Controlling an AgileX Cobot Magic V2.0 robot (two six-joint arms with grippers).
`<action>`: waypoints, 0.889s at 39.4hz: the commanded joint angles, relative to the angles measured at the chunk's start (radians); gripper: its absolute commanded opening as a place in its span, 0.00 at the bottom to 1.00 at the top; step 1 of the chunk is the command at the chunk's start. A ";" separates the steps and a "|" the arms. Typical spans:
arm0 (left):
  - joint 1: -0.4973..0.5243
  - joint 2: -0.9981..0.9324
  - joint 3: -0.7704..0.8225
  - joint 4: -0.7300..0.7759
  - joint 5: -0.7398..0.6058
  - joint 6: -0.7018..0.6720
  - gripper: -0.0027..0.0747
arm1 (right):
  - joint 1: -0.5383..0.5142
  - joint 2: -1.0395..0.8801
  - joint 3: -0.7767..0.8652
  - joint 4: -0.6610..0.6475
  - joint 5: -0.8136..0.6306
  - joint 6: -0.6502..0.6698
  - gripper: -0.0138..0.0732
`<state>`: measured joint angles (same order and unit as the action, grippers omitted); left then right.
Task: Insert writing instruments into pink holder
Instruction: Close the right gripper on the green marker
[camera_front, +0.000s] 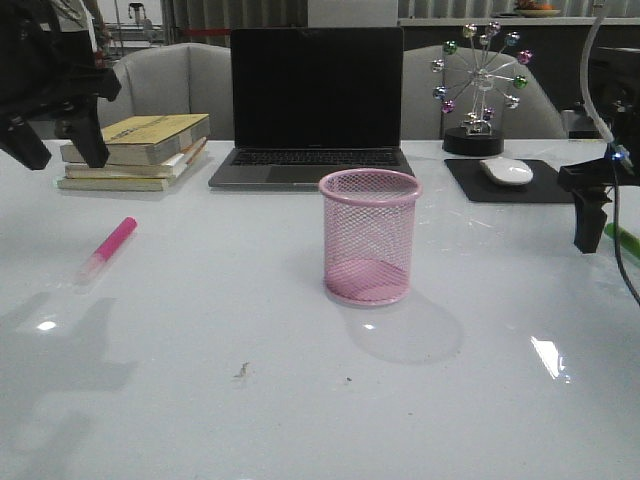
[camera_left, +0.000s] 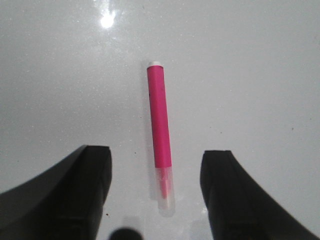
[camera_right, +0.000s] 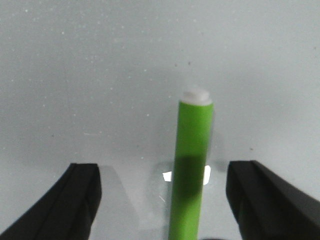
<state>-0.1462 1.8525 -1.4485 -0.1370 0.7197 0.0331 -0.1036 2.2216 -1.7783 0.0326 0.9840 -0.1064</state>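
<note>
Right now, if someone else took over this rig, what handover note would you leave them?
Left gripper: open, above the table, fingers either side of the pink marker, not touching it.
Right gripper: open, lined up over the green marker, no grasp yet.
Pink marker lies flat on the table's left side, in front of the books. Green marker lies at the far right edge, mostly hidden behind the right arm.
Pink holder stands upright mid-table, in front of the laptop, empty.
Done: nothing inserted.
Left: grasp, carry and drop both markers in.
</note>
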 joint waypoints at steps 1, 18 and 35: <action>-0.005 -0.050 -0.035 -0.008 -0.038 -0.001 0.63 | -0.009 -0.065 -0.031 -0.024 -0.023 -0.006 0.87; -0.005 -0.050 -0.035 -0.008 -0.038 -0.001 0.62 | -0.028 -0.065 -0.031 -0.033 -0.022 -0.006 0.87; -0.005 -0.050 -0.035 -0.008 -0.019 -0.001 0.62 | -0.027 -0.064 -0.031 -0.014 -0.028 -0.006 0.87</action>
<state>-0.1462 1.8525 -1.4485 -0.1370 0.7295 0.0331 -0.1263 2.2216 -1.7783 0.0138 0.9780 -0.1084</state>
